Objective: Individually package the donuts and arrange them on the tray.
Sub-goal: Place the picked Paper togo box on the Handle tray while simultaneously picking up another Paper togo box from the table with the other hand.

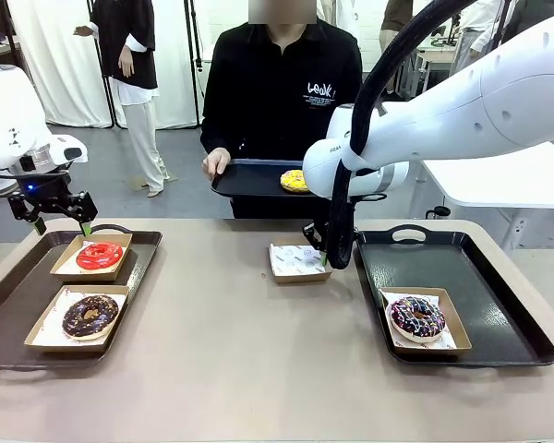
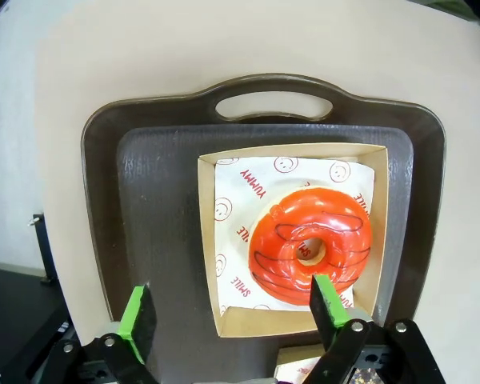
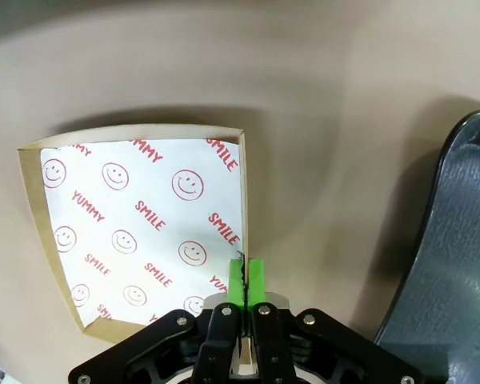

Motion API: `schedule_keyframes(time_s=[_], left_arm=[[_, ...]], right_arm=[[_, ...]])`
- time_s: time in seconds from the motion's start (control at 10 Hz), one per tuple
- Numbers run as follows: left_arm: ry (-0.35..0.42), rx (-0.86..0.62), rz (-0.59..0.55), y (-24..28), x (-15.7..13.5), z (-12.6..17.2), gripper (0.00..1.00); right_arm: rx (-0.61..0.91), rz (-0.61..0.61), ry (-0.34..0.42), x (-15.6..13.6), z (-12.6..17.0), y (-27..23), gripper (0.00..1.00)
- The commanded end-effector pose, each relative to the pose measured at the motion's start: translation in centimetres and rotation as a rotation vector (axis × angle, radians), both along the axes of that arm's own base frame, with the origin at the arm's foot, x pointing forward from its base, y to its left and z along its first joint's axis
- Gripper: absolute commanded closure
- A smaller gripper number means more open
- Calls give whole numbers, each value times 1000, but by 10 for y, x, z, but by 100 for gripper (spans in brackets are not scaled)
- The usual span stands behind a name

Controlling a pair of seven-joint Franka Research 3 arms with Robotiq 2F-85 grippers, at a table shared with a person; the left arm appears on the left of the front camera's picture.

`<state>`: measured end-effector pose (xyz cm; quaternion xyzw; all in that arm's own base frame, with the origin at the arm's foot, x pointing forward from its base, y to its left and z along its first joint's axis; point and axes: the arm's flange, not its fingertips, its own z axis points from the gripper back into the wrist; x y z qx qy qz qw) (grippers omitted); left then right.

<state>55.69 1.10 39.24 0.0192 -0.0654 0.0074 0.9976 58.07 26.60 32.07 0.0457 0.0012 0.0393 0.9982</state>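
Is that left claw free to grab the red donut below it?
Probably yes. The left gripper hangs open above the red donut, which lies bare in its paper box on the dark tray. Nothing covers it, though the gripper sits a little off-centre.

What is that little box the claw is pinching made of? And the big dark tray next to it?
The little box looks like thin brown cardboard: matte tan walls, folded corners, lined with white paper printed with red smileys. The right claw pinches its wall. The dark tray is probably moulded plastic: a pebbled, slightly shiny surface with a cut-out handle.
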Motion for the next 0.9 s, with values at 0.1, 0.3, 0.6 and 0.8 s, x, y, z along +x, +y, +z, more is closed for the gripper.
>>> schedule_keyframes(time_s=[0.1,0.3,0.6,0.8], left_arm=[[33,-172,-13,10,-7,16,0],[38,-395,7,37,-37,46,0],[-93,-597,112,96,-106,89,0],[-164,-834,198,148,-145,104,0]], right_arm=[[-17,-60,-11,-17,17,5,100],[-27,-71,-38,-33,66,5,100],[-23,-112,-55,-30,125,-5,100],[-12,-142,-40,-18,160,-7,100]])
